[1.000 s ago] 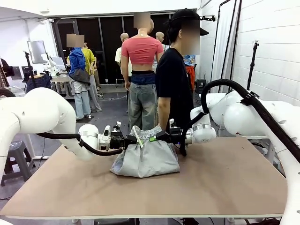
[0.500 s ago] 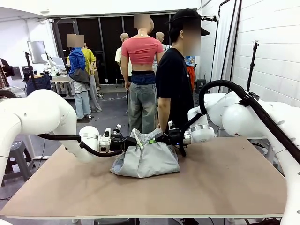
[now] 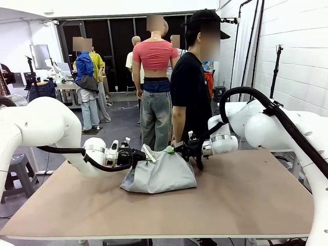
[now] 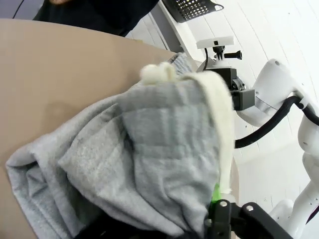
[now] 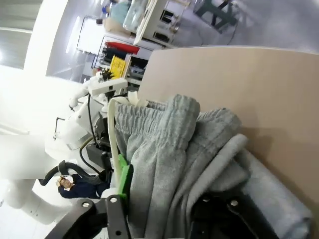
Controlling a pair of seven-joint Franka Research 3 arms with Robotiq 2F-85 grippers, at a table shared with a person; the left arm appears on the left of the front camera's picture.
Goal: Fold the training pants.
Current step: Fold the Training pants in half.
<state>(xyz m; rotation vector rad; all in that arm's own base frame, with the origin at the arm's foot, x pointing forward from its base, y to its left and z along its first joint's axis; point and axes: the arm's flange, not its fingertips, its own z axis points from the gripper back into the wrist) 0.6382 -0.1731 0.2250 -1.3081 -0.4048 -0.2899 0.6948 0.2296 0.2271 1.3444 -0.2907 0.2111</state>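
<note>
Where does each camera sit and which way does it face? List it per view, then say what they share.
Front: between the arms, facing across the table at the standing person; both arms, left gripper, right gripper.
Left wrist: on the left arm, facing along its fingers into the training pants; the right arm beyond.
Right wrist: on the right arm, over the waistband; green pad.
Shared: the pants.

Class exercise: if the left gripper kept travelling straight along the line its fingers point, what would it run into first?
Most likely the training pants: the left gripper points across the table at the bundle's top edge, with grey cloth lying right across its fingers. Beyond the bundle, the right gripper faces it.
</note>
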